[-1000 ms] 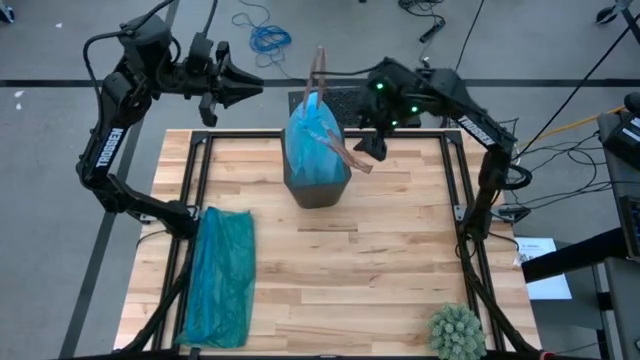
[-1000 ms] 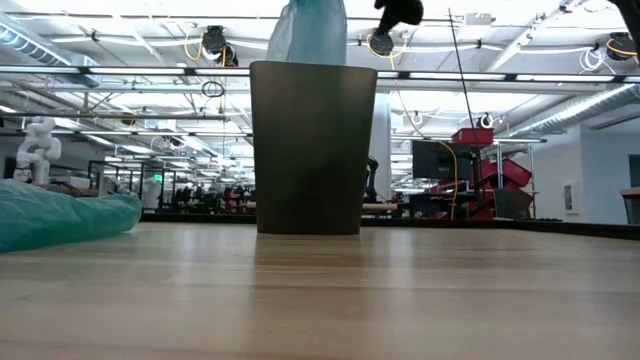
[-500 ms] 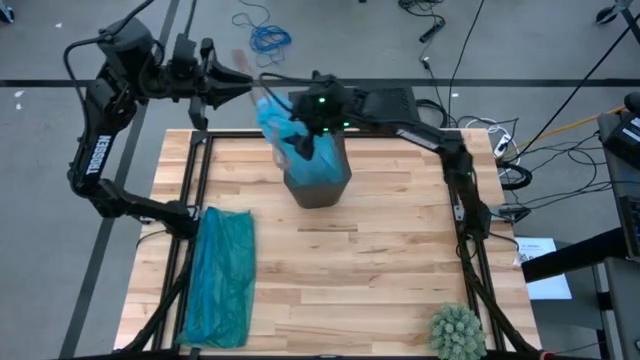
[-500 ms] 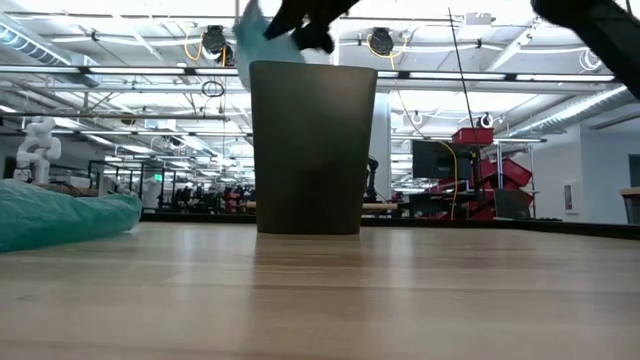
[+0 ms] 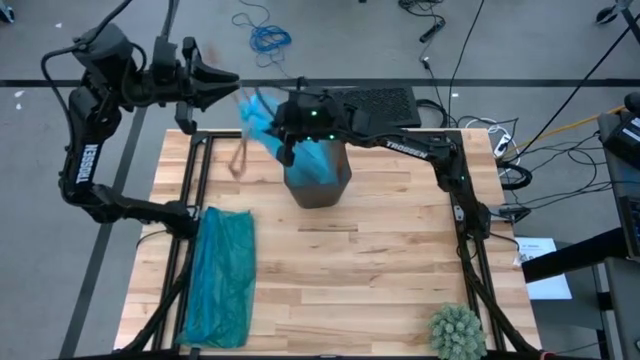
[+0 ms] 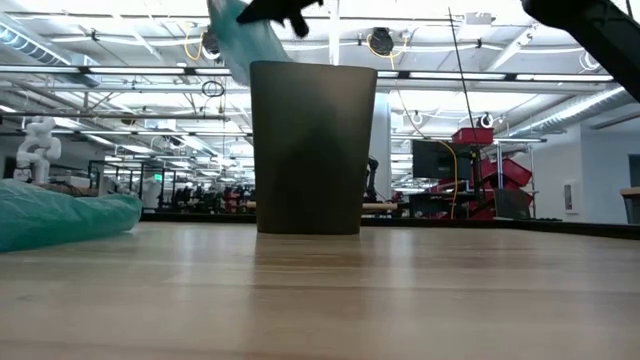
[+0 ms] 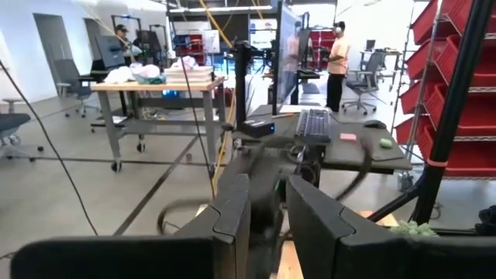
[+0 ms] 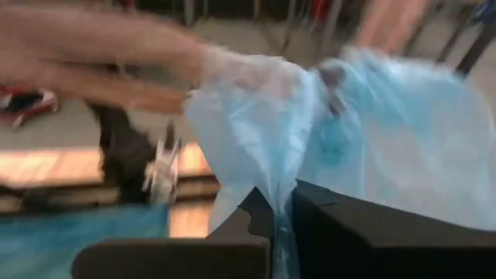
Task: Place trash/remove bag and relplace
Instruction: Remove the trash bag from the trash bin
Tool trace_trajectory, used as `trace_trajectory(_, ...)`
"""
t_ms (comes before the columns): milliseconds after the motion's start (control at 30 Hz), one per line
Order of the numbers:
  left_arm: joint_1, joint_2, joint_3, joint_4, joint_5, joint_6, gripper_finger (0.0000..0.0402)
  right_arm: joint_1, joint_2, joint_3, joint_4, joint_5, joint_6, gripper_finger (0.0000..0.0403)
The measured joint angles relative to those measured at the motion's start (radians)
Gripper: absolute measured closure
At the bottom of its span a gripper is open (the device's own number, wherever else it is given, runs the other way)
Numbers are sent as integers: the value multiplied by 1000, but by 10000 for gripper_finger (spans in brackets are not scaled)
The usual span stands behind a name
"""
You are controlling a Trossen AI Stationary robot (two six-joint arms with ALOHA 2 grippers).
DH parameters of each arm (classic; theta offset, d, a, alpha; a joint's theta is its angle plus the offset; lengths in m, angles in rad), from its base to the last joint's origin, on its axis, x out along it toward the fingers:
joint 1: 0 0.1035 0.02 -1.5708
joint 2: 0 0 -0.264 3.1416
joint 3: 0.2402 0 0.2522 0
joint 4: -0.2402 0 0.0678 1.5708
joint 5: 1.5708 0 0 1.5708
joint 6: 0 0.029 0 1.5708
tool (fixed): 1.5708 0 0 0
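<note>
Right gripper (image 5: 283, 128), just above the dark bin's (image 5: 318, 180) far-left rim, pinches the pale blue bag (image 5: 262, 118) shut between its fingers. Left gripper (image 5: 222, 83), beyond that rim, stands slightly parted and empty. Risk: thin film may tear or slip on the rim. Open table lies nearer than the bin.

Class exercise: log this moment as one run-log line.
right end effector: shut on blue bag above bin | left end effector: raised behind table, empty | teal bag: on table
</note>
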Motion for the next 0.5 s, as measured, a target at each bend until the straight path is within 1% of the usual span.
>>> trace_trajectory(167, 0, 1, 0, -7, -1, 3, 318, -2, -76, 0, 99, 114, -35, 402)
trace_trajectory(333, -1, 1, 0, -6, -1, 3, 318, -8, -182, 1, 158, 262, -179, 403)
trace_trajectory(500, 0, 1, 0, -6, -1, 3, 318, -20, -286, 2, 159, 410, -304, 403)
